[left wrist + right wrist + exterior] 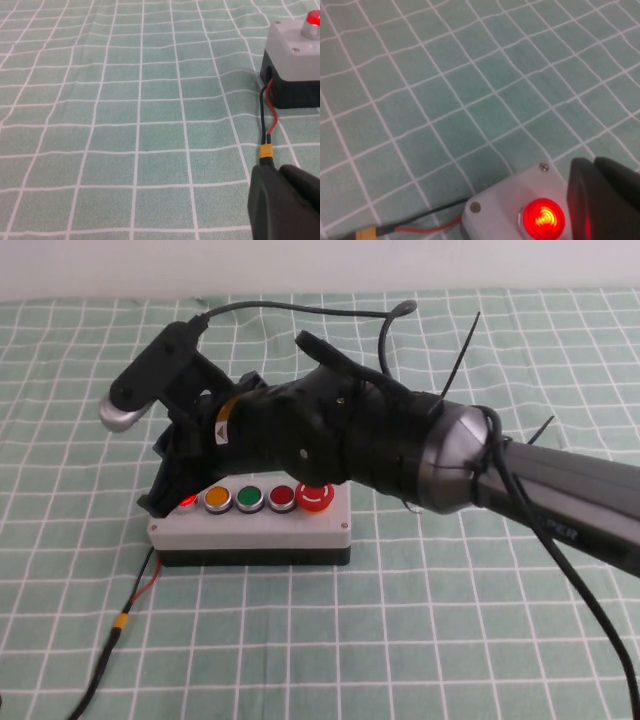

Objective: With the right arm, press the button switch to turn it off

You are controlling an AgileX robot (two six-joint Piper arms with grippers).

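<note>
A grey box (250, 530) on the green checked cloth carries a row of buttons. The button switch (187, 503) is the small bright-red one at the row's left end, beside the orange button (218, 498), and it glows. The right arm (400, 450) reaches in from the right across the box. My right gripper (168, 490) is shut, its tip close beside the glowing button switch (543, 218). In the right wrist view the shut right gripper (594, 161) catches the red glow. My left gripper (278, 172) is shut and empty, low over the cloth near the box's cable; it is not seen in the high view.
A green button (249, 498), a darker red button (282, 498) and a large red mushroom button (314, 496) follow in the row. A red and black cable (135, 605) with a yellow connector (266, 151) runs from the box's left end (295, 45) toward the front.
</note>
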